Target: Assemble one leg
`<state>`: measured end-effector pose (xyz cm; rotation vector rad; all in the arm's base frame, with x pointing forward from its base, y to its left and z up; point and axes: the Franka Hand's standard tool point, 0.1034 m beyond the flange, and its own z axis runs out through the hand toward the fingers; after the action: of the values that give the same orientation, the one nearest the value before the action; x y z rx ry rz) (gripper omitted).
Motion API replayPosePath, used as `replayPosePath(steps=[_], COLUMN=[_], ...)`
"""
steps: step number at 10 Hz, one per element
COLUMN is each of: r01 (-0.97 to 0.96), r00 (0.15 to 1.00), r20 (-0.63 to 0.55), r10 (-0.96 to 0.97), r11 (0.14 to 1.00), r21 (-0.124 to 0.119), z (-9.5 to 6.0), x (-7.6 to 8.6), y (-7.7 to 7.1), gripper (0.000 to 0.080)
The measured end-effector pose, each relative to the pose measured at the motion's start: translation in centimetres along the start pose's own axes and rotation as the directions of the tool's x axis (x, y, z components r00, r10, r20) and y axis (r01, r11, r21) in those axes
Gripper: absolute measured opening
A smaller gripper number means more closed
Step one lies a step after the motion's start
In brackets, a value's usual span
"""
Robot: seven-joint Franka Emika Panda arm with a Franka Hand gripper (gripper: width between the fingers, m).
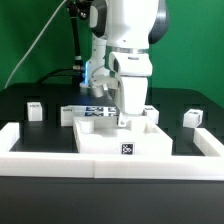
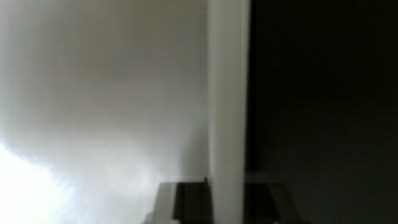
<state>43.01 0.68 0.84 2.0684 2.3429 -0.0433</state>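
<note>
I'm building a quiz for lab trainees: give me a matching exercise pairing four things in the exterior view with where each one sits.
1 gripper
2 square panel
3 marker board
4 front rail

A along the table's near edge
B behind the panel
C above the panel
D between the side rails

Pairs: 1-C; 2-D; 3-B; 4-A

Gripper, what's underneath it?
The white panel lies below the gripper. The wrist view shows a thin, pale edge between the fingers, so the gripper is holding something thin.
</note>
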Motion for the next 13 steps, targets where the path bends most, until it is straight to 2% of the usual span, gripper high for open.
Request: replayPosePath(steps=[4,6,7,9,13], r01=[-0.098,-0.082,-0.082,-0.085,-0.108], r00=[0.995,0.996,0.997,0.996,0.994], r20=[-0.013,-0.019,-0.016,-0.018,-0.019], r10=[0.098,0.082,0.081,0.084,0.107], r11=[0.995,0.996,0.996,0.996,0.994], r21=[-0.014,-0.024,-0.020,-0.029,-0.035], z=[-0.2,-0.3,-0.3,-0.3,-0.4], x=[3.7,5.7,6.1,6.7,7.1], y=[1.8,3.9,4.6,5.5,6.0], gripper=[0.0058,0.0058,0.0058,0.0058,0.0058])
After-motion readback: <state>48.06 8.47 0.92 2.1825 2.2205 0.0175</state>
